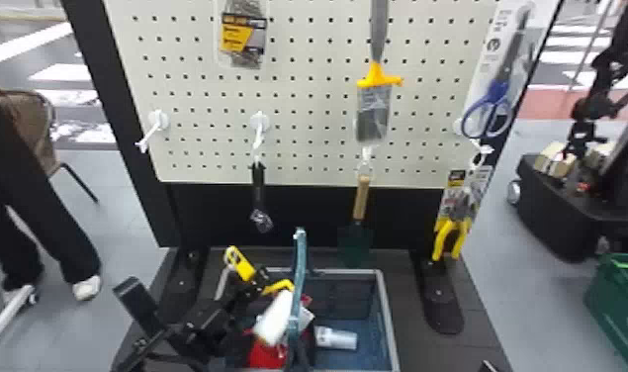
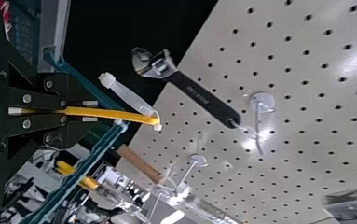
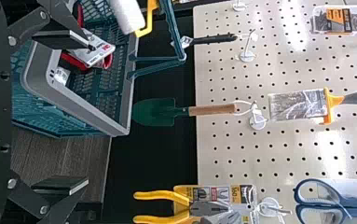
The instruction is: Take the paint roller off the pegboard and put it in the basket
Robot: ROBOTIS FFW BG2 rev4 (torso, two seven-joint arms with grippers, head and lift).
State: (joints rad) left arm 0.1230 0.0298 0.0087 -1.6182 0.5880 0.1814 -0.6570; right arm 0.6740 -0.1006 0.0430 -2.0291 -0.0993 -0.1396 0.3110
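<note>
The left gripper (image 1: 253, 287) is closing its fingers firmly on the paint roller's yellow handle (image 1: 241, 264), and the roller (image 1: 274, 319) is hanging over the robot's-left part of the basket (image 1: 387, 316). The handle's free end is pointing toward the pegboard (image 1: 307, 104), a clear tie looping from it. In the head view the handle's long axis is slanting down to the right; the white sleeve's is running down to the left.

The right gripper (image 1: 488, 367) is standing with its fingers wide apart and is holding nothing.

The handle is bearing a small dark marking near its end. A yellow-and-black label is backing the pliers (image 1: 448, 240), and a printed white card the scissors (image 1: 490, 111).

The basket's upright carrying handle (image 1: 299, 267) is crossing in front of the sleeve in the head view; contact between them cannot be told. Below the sleeve, red items (image 1: 265, 353) are taking up room; a pale tube (image 1: 337, 339) is lying beyond the carrying handle. The wrench (image 1: 258, 183) is hanging near the roller's handle end, apart from it; the trowel (image 1: 361, 198) is hanging behind the basket's far rim.
</note>
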